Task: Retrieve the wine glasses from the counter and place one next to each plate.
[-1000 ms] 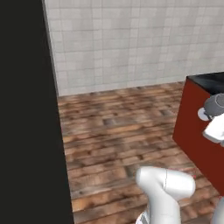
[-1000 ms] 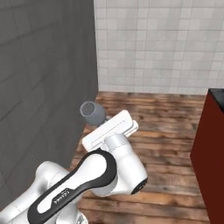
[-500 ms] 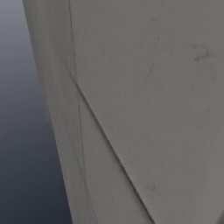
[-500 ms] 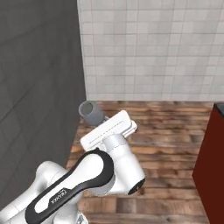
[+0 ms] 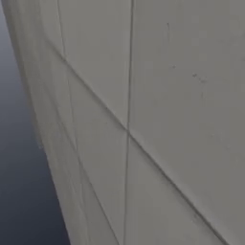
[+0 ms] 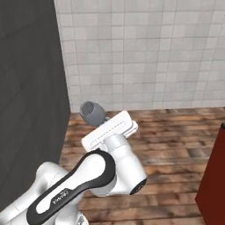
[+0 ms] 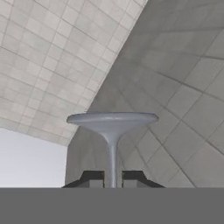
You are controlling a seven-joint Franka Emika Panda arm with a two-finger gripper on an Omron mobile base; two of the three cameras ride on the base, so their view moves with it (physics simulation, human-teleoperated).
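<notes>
While carried clear of any counter, the wine glass [image 7: 112,127] sits in the tool [image 7: 112,178], pinched narrowly on its thin stem. Judged light, rigid, slippery and fragile; the stem grip suits.

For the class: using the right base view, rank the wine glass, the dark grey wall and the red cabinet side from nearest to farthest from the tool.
1. Wine glass, held at the tool.
2. Dark grey wall, on the left.
3. Red cabinet side, far right.
</notes>
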